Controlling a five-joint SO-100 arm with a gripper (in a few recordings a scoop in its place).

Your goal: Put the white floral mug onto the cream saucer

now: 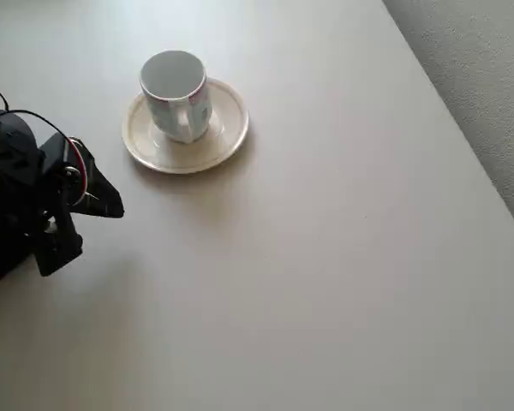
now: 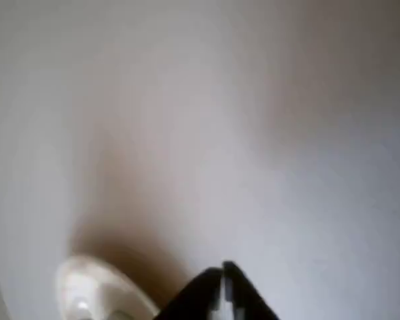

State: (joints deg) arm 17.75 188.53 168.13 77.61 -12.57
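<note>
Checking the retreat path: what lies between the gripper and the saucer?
Overhead view: only bare table between the gripper and the saucer, which carries the mug.

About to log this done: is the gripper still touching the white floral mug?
Apart. The overhead view shows the gripper left of and below the cream saucer, bare table between it and the white floral mug, which stands on the saucer.

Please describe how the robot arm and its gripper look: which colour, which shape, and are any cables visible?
The arm is black and blocky, built from angular plastic parts. Thin red and black cables loop over its top near the wrist. The gripper is black too, with two fingers narrowing to pointed tips. No lettering or markings can be made out on it.
</note>
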